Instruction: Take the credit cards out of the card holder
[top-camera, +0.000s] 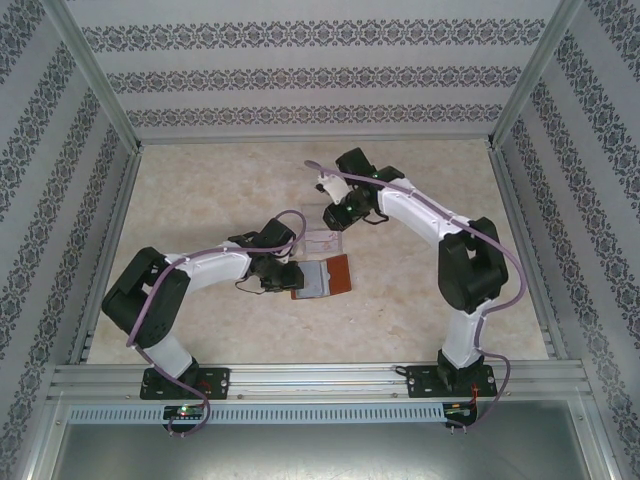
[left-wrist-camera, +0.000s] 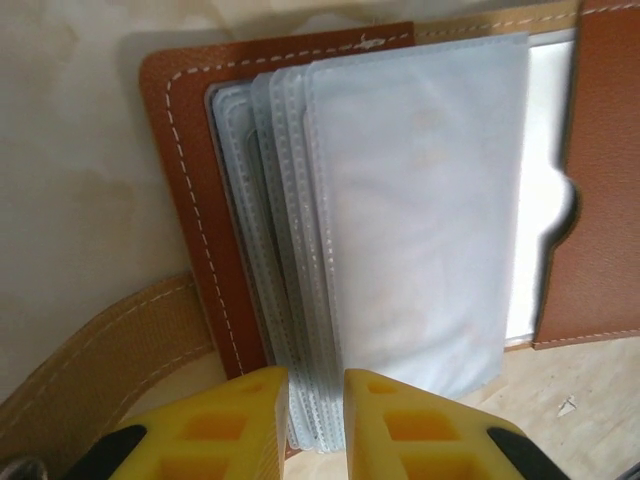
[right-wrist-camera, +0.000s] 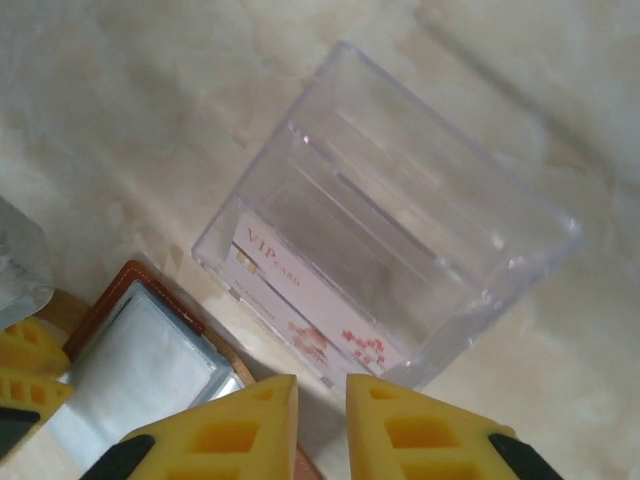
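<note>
The card holder (top-camera: 338, 272) lies open on the table, brown leather (left-wrist-camera: 190, 200) outside with pale grey-blue sleeves (left-wrist-camera: 420, 200) fanned inside. My left gripper (left-wrist-camera: 317, 400) is part open at the lower edges of those sleeves; from above it sits at the holder's left side (top-camera: 288, 277). A whitish credit card (right-wrist-camera: 310, 300) with pink-red marks stands inside the clear plastic stand (right-wrist-camera: 420, 200). My right gripper (right-wrist-camera: 322, 400) hovers over that stand, its jaws a narrow gap apart with nothing between them. The holder's corner (right-wrist-camera: 120, 290) shows beside it.
The clear stand (top-camera: 322, 242) sits just behind the card holder, mid-table. A tan strap tab (left-wrist-camera: 90, 350) trails from the holder's left edge. The left gripper's yellow fingers (right-wrist-camera: 25, 360) reach in beside the right gripper. Patterned walls and metal rails (top-camera: 110, 250) enclose the table.
</note>
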